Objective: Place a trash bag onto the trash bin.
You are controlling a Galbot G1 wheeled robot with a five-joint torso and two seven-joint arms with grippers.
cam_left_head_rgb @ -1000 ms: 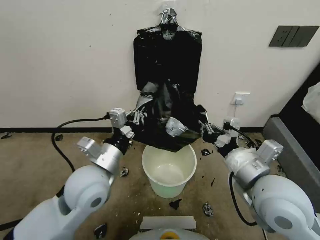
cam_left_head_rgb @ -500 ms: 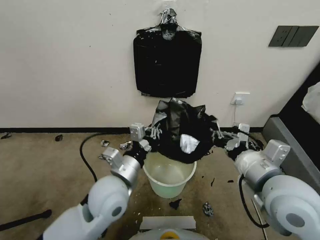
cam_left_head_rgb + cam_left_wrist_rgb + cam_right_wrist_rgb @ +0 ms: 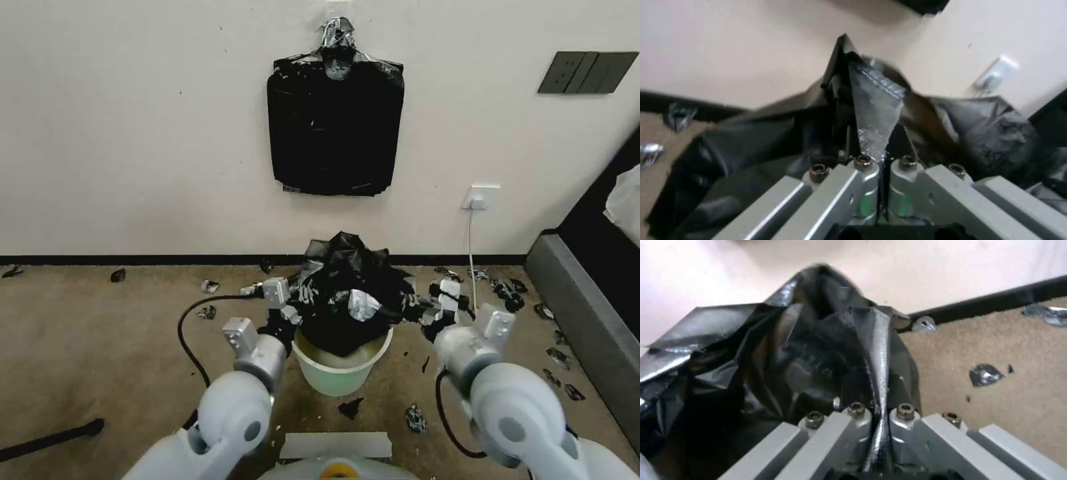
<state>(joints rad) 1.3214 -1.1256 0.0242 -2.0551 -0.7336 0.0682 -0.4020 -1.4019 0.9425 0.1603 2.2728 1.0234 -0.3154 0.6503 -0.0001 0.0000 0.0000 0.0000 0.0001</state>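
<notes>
A crumpled glossy black trash bag (image 3: 347,300) is bunched over the mouth of the white trash bin (image 3: 337,377) on the carpet, its lower part hanging inside the rim. My left gripper (image 3: 297,301) is shut on the bag's left edge, just above the bin's left rim. My right gripper (image 3: 419,308) is shut on the bag's right edge, beside the right rim. The left wrist view has the trash bag (image 3: 871,110) pinched between closed fingers, and in the right wrist view a fold of the trash bag (image 3: 818,350) is clamped the same way.
A flat stack of black bags (image 3: 335,127) hangs taped on the wall behind the bin. Small black and silver scraps (image 3: 416,417) litter the carpet around the bin. A wall socket (image 3: 481,197) and a grey-edged dark object (image 3: 587,320) lie at the right.
Both grippers have come down and closer together with the bag, lowering it from in front of the hanging stack onto the bin's mouth.
</notes>
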